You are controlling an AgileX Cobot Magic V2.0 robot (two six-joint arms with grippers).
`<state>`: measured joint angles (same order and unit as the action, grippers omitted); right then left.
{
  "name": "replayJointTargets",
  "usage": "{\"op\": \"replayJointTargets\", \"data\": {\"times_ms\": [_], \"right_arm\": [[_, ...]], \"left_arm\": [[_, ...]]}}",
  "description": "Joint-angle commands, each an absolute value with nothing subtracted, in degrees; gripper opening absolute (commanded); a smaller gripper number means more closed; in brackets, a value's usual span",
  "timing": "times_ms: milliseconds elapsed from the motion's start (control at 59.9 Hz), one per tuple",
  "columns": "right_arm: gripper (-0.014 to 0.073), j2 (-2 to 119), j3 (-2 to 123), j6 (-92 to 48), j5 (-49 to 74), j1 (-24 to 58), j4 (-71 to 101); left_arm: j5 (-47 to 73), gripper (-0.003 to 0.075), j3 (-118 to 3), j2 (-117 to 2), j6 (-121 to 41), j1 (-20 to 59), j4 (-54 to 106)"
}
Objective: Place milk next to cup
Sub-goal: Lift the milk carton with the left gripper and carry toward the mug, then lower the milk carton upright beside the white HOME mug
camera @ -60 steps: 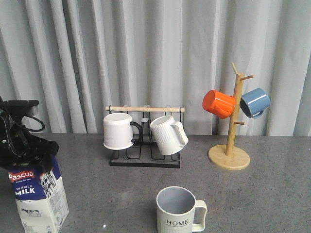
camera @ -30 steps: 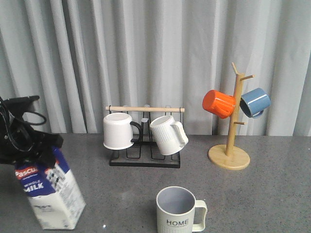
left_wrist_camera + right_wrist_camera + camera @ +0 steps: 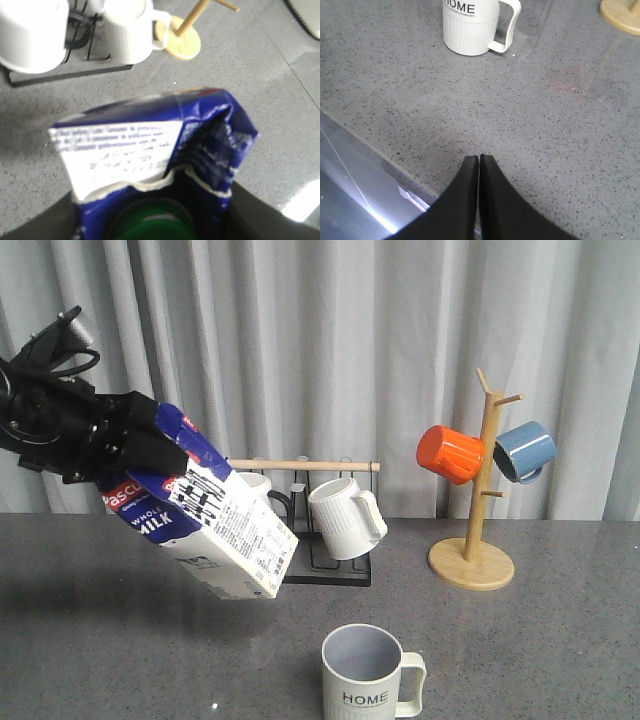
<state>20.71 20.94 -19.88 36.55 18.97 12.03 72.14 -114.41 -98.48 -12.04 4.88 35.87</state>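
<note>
The milk, a blue-and-white carton with a red "Pascual" band, hangs tilted high above the table's left half, its bottom pointing down toward the right. My left gripper is shut on its top. In the left wrist view the milk fills the middle, with its green cap between the dark fingers. The cup, cream with "HOME" lettering, stands near the front edge at centre. My right gripper is shut on nothing, low over the table edge, with the cup well ahead of it.
A black rack at the back holds a plain white mug, mostly hidden by the carton, and a ribbed white mug. A wooden mug tree at back right carries an orange mug and a blue mug.
The milk has been lifted off the table at the left and swung up and to the right, tilting steeply. The cup and the right gripper have not moved.
</note>
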Motion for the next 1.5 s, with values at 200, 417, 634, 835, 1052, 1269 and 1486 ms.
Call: {"op": "replayJointTargets", "data": {"times_ms": [200,417,634,835,1052,1269,1486], "right_arm": [[-0.0005,21.1,22.5,-19.8,32.8,18.9,12.2],[-0.0005,21.1,22.5,-19.8,32.9,18.9,12.2],[-0.0005,21.1,22.5,-19.8,33.3,18.9,12.2],[-0.0005,21.1,22.5,-19.8,33.3,18.9,12.2],[-0.0005,21.1,22.5,-19.8,33.3,18.9,12.2],[-0.0005,21.1,22.5,-19.8,33.3,18.9,12.2],[-0.0005,21.1,22.5,-19.8,33.3,18.9,12.2]], "left_arm": [[71.6,-0.0006,-116.3,-97.5,-8.9,13.3,24.8],[71.6,-0.0006,-116.3,-100.9,-8.1,17.1,20.0],[71.6,-0.0003,-116.2,-104.1,-4.9,18.8,15.0],[71.6,0.0015,-116.2,-105.9,-4.9,19.6,14.9],[71.6,0.0063,-116.1,-107.1,-5.1,20.3,15.1],[71.6,0.0134,-116.1,-107.7,-5.1,20.7,15.6],[71.6,0.0295,-116.1,-107.7,-4.9,20.7,15.8]]}}
